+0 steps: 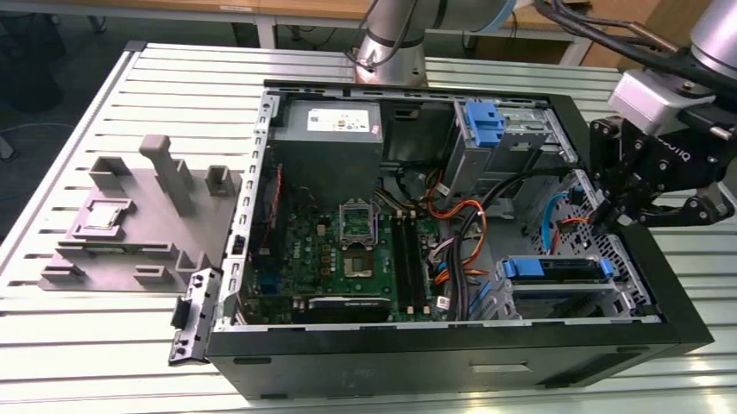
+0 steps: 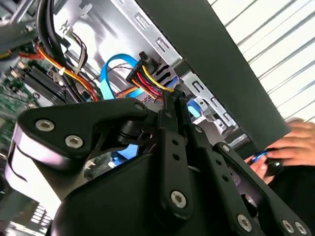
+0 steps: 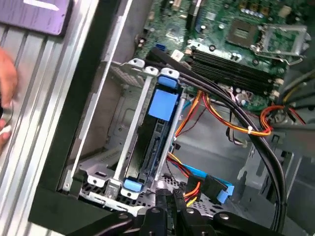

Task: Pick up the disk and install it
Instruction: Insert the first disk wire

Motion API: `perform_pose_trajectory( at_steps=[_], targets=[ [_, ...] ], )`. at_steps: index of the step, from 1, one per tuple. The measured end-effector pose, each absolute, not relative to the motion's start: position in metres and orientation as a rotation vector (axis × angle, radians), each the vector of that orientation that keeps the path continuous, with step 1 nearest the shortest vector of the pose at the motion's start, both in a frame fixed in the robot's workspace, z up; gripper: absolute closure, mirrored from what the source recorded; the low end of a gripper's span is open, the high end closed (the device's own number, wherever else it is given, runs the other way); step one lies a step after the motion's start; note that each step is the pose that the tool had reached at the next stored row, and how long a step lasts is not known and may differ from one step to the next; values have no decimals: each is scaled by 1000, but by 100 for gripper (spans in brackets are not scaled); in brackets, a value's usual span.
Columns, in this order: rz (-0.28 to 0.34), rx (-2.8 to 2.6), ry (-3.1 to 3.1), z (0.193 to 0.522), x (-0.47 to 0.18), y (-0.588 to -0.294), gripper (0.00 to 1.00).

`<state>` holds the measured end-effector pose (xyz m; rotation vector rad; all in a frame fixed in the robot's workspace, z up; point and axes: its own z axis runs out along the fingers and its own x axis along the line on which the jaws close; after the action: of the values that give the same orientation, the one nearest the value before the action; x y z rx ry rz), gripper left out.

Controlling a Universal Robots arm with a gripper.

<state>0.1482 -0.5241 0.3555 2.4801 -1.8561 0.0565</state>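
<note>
- Inside the open computer case [image 1: 461, 354], we see the gripper [image 1: 610, 216] lowered past the side wall, its fingers [image 2: 170, 128] closed on what appears to be a cable connector.
- Just ahead of the fingertips, the disk [image 3: 150, 147] stands on edge in the metal drive cage [image 3: 132, 98]; its blue rails appear to guide it into the slot, so we judge it seated or nearly so.
- Beside the fingertips hang loose cable connectors [image 2: 150, 76], near the bay, apparently so they can reach the drive.
- Beyond the disk from the fingers lies the motherboard [image 3: 236, 44], well apart.
- Outside the case wall, a person's hand [image 2: 290, 145] rests on the slatted table [image 1: 92, 345].
</note>
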Motion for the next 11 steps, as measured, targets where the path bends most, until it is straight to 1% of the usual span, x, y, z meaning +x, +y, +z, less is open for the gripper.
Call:
perform_pose_trajectory(
  at_steps=[11],
  targets=[
    [51,2311,-2058,355,146,-524,83]
  ],
)
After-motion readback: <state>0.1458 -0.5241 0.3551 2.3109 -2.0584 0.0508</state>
